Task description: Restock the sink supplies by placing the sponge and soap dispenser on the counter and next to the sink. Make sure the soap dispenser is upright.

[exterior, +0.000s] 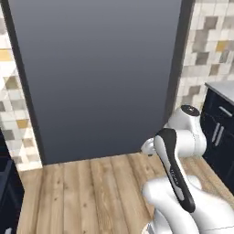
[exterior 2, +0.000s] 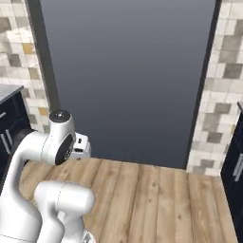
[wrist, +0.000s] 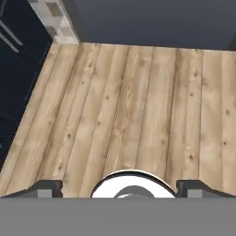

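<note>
Just tool (wrist: 120,188) spread wide over wooden floor (wrist: 138,106).

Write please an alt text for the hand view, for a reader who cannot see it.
The open gripper looks down on a light wooden plank floor, its jaws far apart with nothing between them. A dark grey wall runs along the top, and navy cabinets stand at the left.

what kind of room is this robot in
Most likely a kitchen: navy cabinets with silver handles under a pale counter, mosaic wall tiles like a backsplash, and a wood plank floor. A large dark grey panel faces the robot.
</note>
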